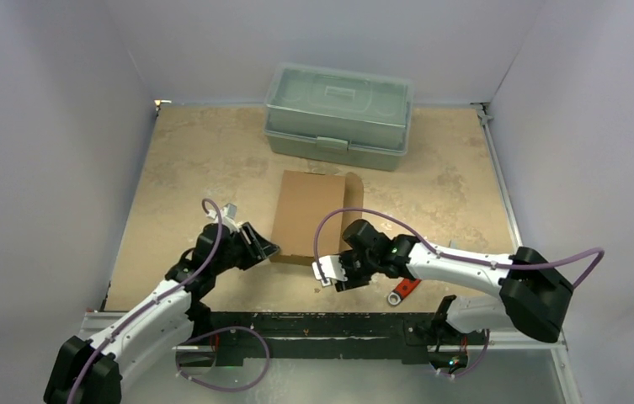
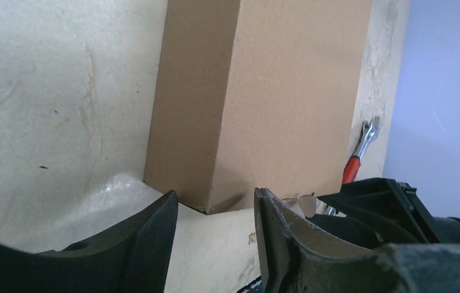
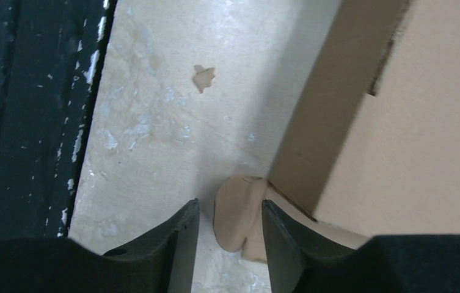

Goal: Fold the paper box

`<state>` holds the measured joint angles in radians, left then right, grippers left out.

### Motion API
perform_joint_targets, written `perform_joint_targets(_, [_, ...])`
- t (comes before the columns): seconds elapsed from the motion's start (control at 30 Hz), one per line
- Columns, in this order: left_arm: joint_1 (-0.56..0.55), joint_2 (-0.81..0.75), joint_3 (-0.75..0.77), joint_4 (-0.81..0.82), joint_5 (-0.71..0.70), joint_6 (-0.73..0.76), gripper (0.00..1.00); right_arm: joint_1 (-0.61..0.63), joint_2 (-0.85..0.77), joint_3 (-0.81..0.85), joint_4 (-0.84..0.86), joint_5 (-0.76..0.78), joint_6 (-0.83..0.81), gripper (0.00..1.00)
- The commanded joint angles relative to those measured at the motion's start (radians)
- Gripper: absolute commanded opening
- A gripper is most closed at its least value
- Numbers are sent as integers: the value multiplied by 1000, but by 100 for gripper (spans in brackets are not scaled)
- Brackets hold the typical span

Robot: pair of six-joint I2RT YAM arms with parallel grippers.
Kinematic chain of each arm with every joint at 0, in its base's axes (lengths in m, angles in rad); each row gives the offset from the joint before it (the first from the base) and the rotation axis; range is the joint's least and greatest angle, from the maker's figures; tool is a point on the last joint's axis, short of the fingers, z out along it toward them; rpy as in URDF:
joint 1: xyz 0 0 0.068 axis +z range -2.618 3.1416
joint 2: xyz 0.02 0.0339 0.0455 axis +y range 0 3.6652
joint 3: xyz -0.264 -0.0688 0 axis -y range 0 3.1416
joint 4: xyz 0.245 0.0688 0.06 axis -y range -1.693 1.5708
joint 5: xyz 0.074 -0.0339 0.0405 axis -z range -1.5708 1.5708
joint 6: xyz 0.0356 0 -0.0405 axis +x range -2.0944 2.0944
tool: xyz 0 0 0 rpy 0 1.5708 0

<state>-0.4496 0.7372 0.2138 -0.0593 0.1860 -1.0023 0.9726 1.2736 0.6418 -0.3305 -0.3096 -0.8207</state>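
The paper box is a brown cardboard block lying on the table between both arms. My left gripper is at its near left corner. In the left wrist view that corner lies just beyond the tips of my left gripper, whose jaws stand apart and hold nothing. My right gripper is at the near right corner. Its wrist view shows a rounded cardboard tab of the box between the jaws of my right gripper, which are apart and not pressed on it.
A grey-green plastic toolbox stands behind the box. A red-handled wrench lies under the right arm, and the left wrist view shows the wrench too. A small cardboard scrap lies near the black front rail.
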Motion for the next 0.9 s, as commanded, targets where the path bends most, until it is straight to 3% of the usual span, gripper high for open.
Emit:
perform_joint_targets(0.0, [-58, -7, 5, 44, -34, -42, 48, -5, 24, 40, -33, -35, -15, 46])
perform_joint_targets(0.2, [-70, -7, 54, -13, -105, -2, 52, -35, 20, 29, 1, 34, 12, 41])
perform_joint_targets(0.5, [-70, 75, 116, 4, -107, 76, 66, -113, -27, 27, -3, -7, 32, 27])
perform_joint_targets(0.87, [-70, 192, 150, 90, -98, 119, 65, -117, 15, 45, -18, -58, 46, 7])
